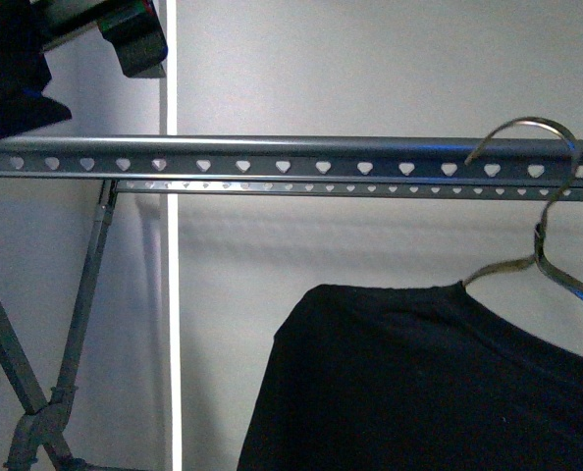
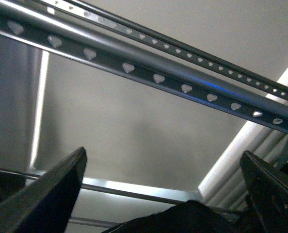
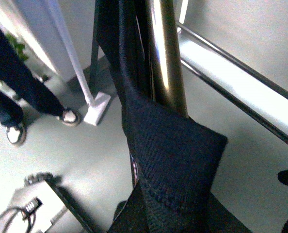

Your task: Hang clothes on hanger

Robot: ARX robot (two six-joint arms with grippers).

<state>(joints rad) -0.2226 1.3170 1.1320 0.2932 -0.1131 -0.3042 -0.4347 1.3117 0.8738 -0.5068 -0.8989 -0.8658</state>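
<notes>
A thin wire coat hanger (image 1: 540,245) hangs at the right before a plain pale grey wall (image 1: 370,255), which a bright white vertical strip (image 1: 171,294) crosses at the left. On the grey floor (image 3: 86,160) stand a person's dark-trousered legs (image 3: 18,82) in white-and-dark shoes (image 3: 69,116), just beside a white pole's flat base (image 3: 98,108).

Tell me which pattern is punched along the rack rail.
Heart-shaped holes in the rail; front view best.
</notes>
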